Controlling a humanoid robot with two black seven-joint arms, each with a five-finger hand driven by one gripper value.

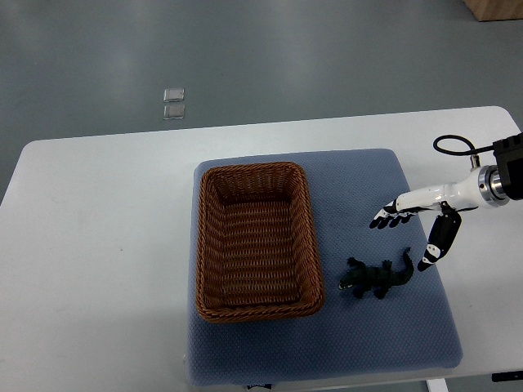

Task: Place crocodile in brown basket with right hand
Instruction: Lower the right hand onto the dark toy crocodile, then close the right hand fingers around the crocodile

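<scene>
The right hand (415, 220) hangs with fingers spread, holding nothing, just above the crocodile (377, 278) lying on the blue mat (359, 180) beside the brown basket (254, 240)

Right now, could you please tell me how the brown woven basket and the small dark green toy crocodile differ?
The brown woven basket is large, rectangular and empty; the small dark green toy crocodile is small, slender and irregular. The basket sits left on the blue mat; the crocodile lies right, nearer the right hand. Both rest on the mat.
</scene>
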